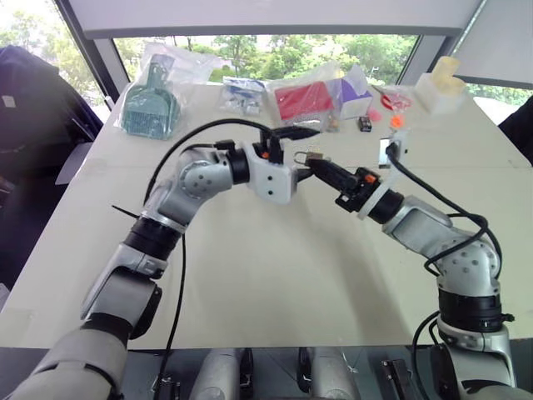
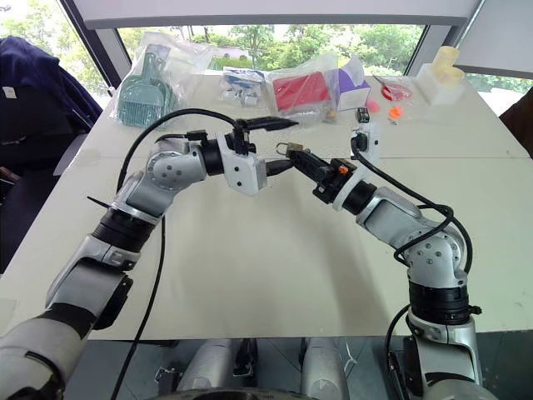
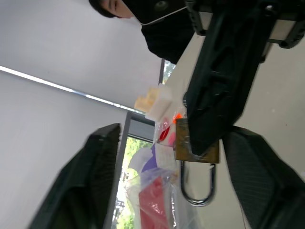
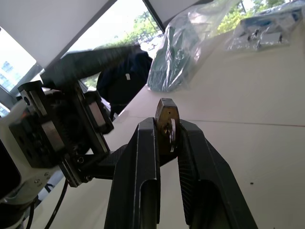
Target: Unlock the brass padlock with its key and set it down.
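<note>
The pale desk [image 1: 250,275] carries a row of bagged goods along its far edge: a teal brush in a bag [image 1: 151,108] toward the far left corner, a red packet [image 1: 301,100] in the middle, a cream block [image 1: 439,87] at the far right corner. Above the middle of the desk the two arms meet. The left hand [image 2: 279,143] stands spread wide, one finger above and one below, gripping nothing. The right hand [image 4: 167,138] has its fingers pressed together on the brass padlock [image 4: 167,121], pinching its body in the air between the left hand's fingers, with the shackle [image 3: 196,183] sticking out free. I cannot make out the key. The padlock appears just handed over to the right hand. Next the left hand must draw clear and fetch the key.
</note>
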Tool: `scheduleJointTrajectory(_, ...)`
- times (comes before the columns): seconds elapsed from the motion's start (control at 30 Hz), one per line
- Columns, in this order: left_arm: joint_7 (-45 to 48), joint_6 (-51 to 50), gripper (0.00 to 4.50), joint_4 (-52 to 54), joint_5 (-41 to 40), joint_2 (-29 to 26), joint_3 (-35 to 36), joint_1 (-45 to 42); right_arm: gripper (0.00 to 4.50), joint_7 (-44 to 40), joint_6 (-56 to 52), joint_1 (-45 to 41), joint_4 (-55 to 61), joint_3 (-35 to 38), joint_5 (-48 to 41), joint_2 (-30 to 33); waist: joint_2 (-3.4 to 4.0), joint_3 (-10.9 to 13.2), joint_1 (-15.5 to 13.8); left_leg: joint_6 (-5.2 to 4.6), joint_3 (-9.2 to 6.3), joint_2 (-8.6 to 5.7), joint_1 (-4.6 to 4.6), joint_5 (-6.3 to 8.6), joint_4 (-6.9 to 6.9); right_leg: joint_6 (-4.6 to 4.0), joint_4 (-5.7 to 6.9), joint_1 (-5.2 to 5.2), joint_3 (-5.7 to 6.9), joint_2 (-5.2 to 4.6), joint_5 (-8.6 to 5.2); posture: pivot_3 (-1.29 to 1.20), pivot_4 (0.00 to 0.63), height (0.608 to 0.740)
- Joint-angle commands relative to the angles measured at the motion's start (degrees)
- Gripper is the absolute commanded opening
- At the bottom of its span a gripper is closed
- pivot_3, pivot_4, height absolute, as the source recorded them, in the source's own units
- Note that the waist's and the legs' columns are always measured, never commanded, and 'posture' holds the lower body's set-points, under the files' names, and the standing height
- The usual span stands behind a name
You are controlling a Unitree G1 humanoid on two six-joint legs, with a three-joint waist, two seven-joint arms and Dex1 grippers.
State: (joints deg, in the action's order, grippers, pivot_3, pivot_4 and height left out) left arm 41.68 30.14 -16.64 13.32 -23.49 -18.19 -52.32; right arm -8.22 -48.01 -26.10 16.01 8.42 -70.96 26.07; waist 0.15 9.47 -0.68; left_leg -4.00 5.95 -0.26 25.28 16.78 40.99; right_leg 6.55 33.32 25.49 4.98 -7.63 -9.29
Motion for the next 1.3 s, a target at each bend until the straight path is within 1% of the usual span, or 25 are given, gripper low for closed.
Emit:
scheduleJointTrajectory(0.03, 7.6, -11.8, 4.45, 2.0, -10.9, 0.1, 2.8, 0.8, 0.10, 0.1, 1.7, -1.1, 1.0, 2.7, 1.9, 0.2, 0.00, 0.0, 0.0, 0.01, 0.00, 0.00, 0.00, -0.01, 0.00, 0.00, 0.00, 0.00, 0.00, 0.00, 0.00, 0.00, 0.150, 0.735)
scheduleJointTrajectory(0.1, 11.6, -23.3, 4.45, 3.3, -18.4, 0.1, 5.7, 0.6, 0.10, 0.0, 1.7, -1.0, 1.0, 2.9, 2.7, 0.2, 0.01, 0.0, 0.0, 0.03, 0.00, 0.00, 0.00, -0.02, 0.01, 0.00, 0.02, -0.01, 0.00, 0.01, 0.00, 0.00, 0.150, 0.735)
scheduleJointTrajectory(0.17, 14.7, -32.9, 4.45, 4.5, -24.0, -0.3, 7.8, -0.1, 0.10, -0.2, 1.5, -1.0, 1.0, 3.2, 3.2, -0.2, 0.01, 0.0, 0.2, 0.05, 0.00, 0.01, 0.00, -0.03, 0.00, 0.01, 0.06, 0.00, 0.00, 0.03, -0.01, 0.00, 0.150, 0.735)
scheduleJointTrajectory(0.27, 17.3, -41.6, 4.45, 4.0, -28.3, -0.5, 9.6, -1.4, 0.10, -0.4, 1.4, -0.9, 1.2, 3.4, 3.7, -0.5, 0.02, 0.0, 0.2, 0.07, -0.02, 0.01, 0.00, -0.04, 0.00, 0.06, 0.11, 0.00, 0.00, 0.05, -0.03, 0.00, 0.150, 0.735)
scheduleJointTrajectory(0.33, 16.3, -44.2, 4.45, 0.7, -29.5, 0.8, 11.2, -3.2, 0.10, -0.4, 1.3, -1.0, 1.4, 3.3, 3.7, -0.7, 0.01, 0.0, 0.1, 0.08, -0.02, 0.00, 0.00, -0.05, 0.00, 0.06, 0.15, -0.02, 0.00, 0.06, -0.03, 0.00, 0.150, 0.735)
scheduleJointTrajectory(0.43, 15.7, -43.7, 4.45, -3.2, -29.0, 2.6, 11.7, -5.1, 0.10, -0.2, 1.0, -1.1, 2.1, 3.3, 3.4, -0.9, 0.01, 0.0, 0.0, 0.08, -0.05, -0.03, -0.01, -0.05, 0.01, 0.06, 0.10, -0.08, 0.00, 0.06, -0.04, 0.00, 0.150, 0.735)
scheduleJointTrajectory(0.77, 16.7, -33.8, 4.45, -15.1, -24.1, 6.7, 10.1, -8.4, 0.10, 1.7, -0.3, -1.1, 6.4, 3.9, -0.7, -1.2, 0.01, 0.0, 0.0, 0.09, -0.03, -0.01, 0.00, -0.05, 0.00, 0.06, 0.06, -0.05, 0.00, 0.06, -0.03, 0.00, 0.150, 0.735)
scheduleJointTrajectory(0.97, 16.5, -31.7, 4.45, -20.7, -24.0, 8.7, 11.4, -11.4, 0.10, 1.9, -1.4, 1.1, 8.9, 2.5, -2.4, -0.9, 0.01, 0.0, 0.0, 0.07, -0.05, -0.02, 0.00, -0.04, 0.00, 0.05, -0.02, -0.05, 0.00, 0.04, -0.03, 0.00, 0.150, 0.735)
scheduleJointTrajectory(1.17, 16.4, -31.3, 4.45, -21.2, -23.6, 9.3, 11.3, -11.7, 0.10, 2.5, -1.4, 2.5, 9.0, 1.8, -2.0, -1.5, 0.01, 0.0, 0.1, 0.03, -0.05, -0.01, 0.00, -0.02, -0.01, 0.05, -0.02, -0.02, 0.00, 0.03, -0.02, 0.00, 0.150, 0.735)
scheduleJointTrajectory(1.23, 15.5, -30.4, 4.45, -22.6, -22.1, 8.5, 10.8, -11.6, 0.10, 2.6, -1.2, 2.2, 8.6, 2.0, -2.1, -1.6, 0.01, 0.0, 0.0, -0.19, -0.05, -0.01, 0.00, 0.11, 0.00, 0.05, -0.01, -0.02, 0.00, 0.03, -0.02, 0.00, 0.150, 0.735)
scheduleJointTrajectory(1.3, 14.6, -29.9, 4.45, -24.1, -21.1, 7.6, 11.1, -11.8, 0.10, 2.7, -1.1, 1.8, 8.3, 2.2, -2.2, -1.6, 0.01, 0.0, 0.0, -0.20, -0.05, -0.01, 0.00, 0.11, 0.00, 0.05, -0.02, -0.02, 0.00, 0.02, -0.02, 0.00, 0.150, 0.735)
